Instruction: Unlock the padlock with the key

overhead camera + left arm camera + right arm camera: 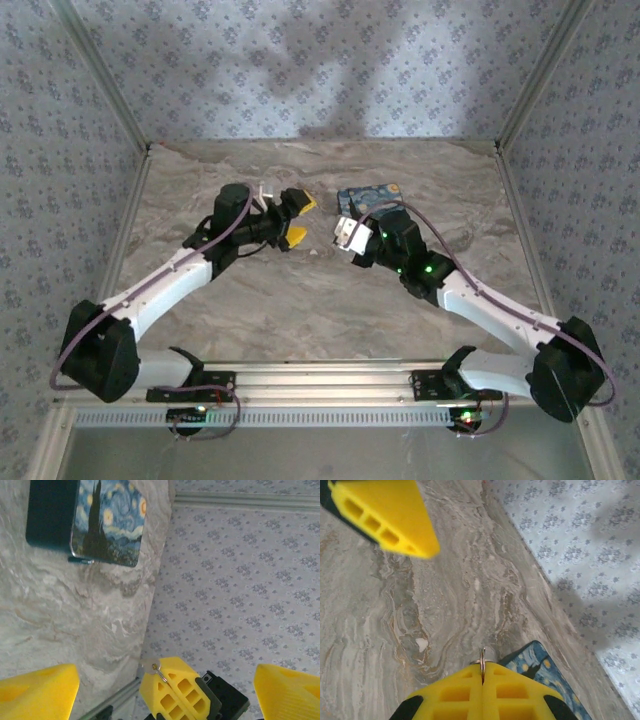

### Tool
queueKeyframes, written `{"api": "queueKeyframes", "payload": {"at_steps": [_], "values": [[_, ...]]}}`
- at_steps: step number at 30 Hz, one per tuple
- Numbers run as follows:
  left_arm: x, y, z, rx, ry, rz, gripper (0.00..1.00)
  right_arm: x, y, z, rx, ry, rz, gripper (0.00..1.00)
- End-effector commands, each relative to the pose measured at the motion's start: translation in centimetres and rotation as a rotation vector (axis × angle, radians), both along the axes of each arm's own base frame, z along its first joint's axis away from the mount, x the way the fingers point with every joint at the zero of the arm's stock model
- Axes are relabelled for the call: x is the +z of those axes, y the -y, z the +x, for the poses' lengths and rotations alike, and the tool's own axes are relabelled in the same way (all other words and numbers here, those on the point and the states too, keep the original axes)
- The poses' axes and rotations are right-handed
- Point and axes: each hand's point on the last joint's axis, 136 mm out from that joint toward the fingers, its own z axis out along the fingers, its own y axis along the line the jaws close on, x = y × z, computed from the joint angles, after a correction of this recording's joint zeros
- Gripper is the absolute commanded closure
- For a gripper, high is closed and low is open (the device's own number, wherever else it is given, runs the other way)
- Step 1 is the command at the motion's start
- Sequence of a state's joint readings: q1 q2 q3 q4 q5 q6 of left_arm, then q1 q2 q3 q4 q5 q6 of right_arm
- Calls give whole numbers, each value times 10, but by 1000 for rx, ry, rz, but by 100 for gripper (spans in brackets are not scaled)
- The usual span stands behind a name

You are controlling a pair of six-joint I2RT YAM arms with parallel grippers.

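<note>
My right gripper (482, 669) is shut on the key (482, 656), a small silvery piece with a thin ring that sticks out past the closed yellow fingertips. From the left wrist the same key (149, 667) shows at the tip of the right gripper (172, 687), which sits between my left gripper's wide-apart yellow fingers (42, 687). In the top view my left gripper (297, 220) stands open, facing the right gripper (345, 236) over the middle of the table, a short gap between them. The padlock is hidden.
A blue box printed with a starry-night painting (368, 196) lies flat just behind the right gripper, also seen as the box (107, 522) and the box (545, 670). Patterned walls (320, 70) close the marble table (320, 300) at the back and sides.
</note>
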State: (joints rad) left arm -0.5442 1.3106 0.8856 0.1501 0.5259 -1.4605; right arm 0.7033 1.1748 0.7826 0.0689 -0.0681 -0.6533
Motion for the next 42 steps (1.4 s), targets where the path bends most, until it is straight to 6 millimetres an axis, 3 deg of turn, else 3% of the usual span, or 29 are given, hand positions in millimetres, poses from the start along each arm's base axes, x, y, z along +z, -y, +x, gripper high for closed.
{"api": "queueKeyframes", "payload": {"at_steps": [1, 10, 16, 42], "values": [[1, 16, -4, -3, -91, -103, 10, 19, -18, 2, 53, 46, 31, 100], [-12, 41, -8, -36, -148, -140, 11, 18, -39, 2, 99, 38, 27, 100], [-12, 45, -8, -41, -145, -147, 13, 17, -45, -2, 120, 27, 37, 100], [-16, 42, -5, -18, -130, -148, 47, 5, -32, -18, 109, -18, 31, 100]]}}
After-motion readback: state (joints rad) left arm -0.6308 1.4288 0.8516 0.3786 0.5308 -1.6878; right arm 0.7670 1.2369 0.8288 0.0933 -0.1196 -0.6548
